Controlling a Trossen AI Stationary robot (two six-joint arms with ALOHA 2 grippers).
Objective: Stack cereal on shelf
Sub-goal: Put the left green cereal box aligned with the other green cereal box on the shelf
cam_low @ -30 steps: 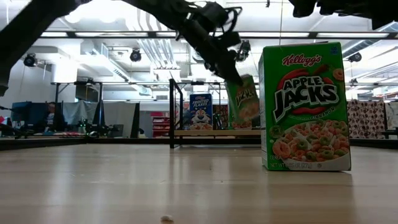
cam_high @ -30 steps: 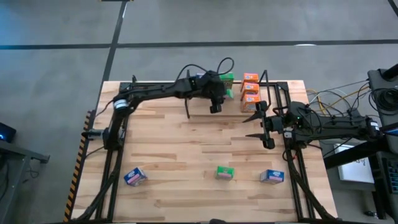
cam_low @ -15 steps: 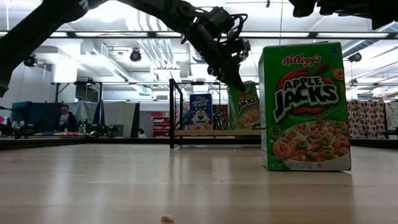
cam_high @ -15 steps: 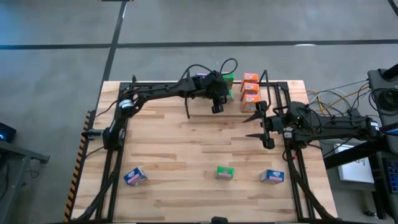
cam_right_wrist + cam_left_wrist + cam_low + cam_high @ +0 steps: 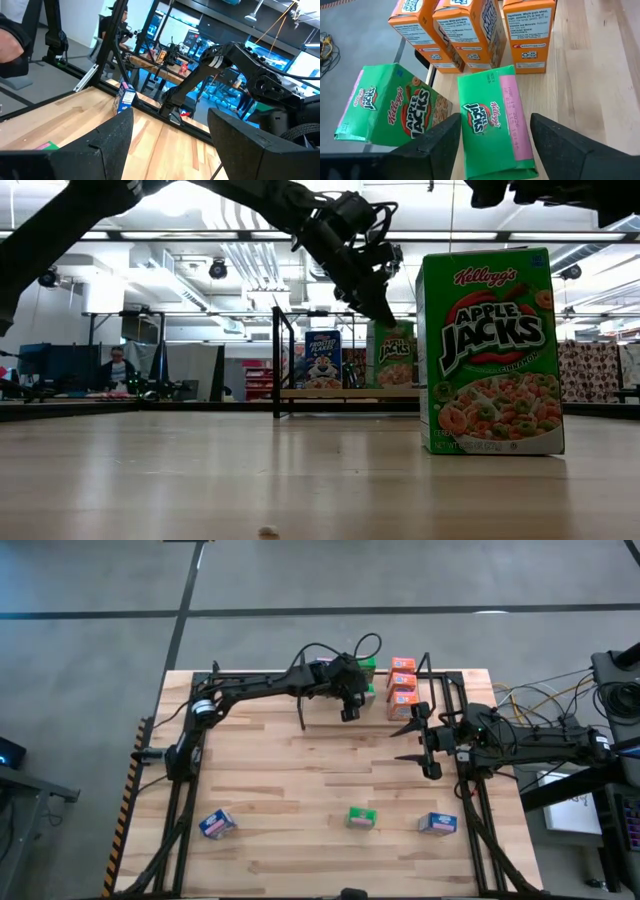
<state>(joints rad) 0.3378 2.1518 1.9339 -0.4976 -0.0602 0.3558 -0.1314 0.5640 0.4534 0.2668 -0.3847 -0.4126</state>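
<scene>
My left gripper (image 5: 352,700) stands open over the shelf (image 5: 330,393) at the table's far side. Its fingers straddle the top of a green cereal box (image 5: 495,125), which stands upright on the shelf board (image 5: 392,355). Next to that box are another green box (image 5: 390,107) and three orange boxes (image 5: 470,30) in a row (image 5: 402,680). A blue box (image 5: 322,360) also stands on the shelf. My right gripper (image 5: 412,735) waits open at the table's right side, with nothing between its fingers.
Three cereal boxes stand on the near half of the table: a blue one (image 5: 217,824) at the left, a green one (image 5: 361,818) in the middle and a blue one (image 5: 437,824) at the right. Black side frames run along the table's left and right edges.
My left gripper has opened and let go of the green box. The box hung tilted in its fingers a second ago and now stands upright on the shelf board.
</scene>
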